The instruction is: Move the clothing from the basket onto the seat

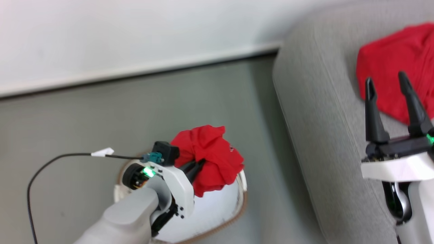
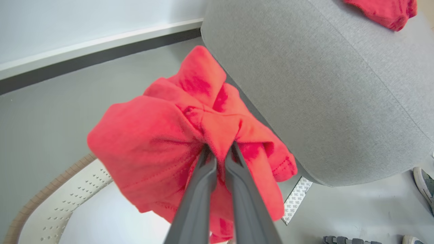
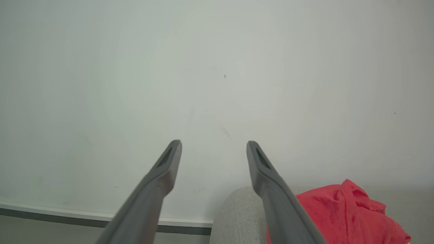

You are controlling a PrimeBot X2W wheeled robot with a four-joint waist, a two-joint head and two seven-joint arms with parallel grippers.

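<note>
Head view, lower centre: the left tool is pinching a bunched red garment, its two dark fingers nearly together with cloth between them. The garment is hanging over the upper right part of the white basket, whose brown rim is curving along the bottom of the frame. A strip of bare grey floor is lying open between the bundle and the rounded left edge of the grey seat, which is taking up the right of the frame. More open floor is stretching to the left, up to the pale wall's baseboard.

A second red garment is lying on the seat cushion at the upper right. The right tool is hovering over the seat near the right edge, fingers spread wide and holding nothing (the second garment is showing just behind its tips).

In the left wrist view, the held garment is overlapping the seat's curved corner in the upper middle, and the perforated basket wall is at the lower left.
</note>
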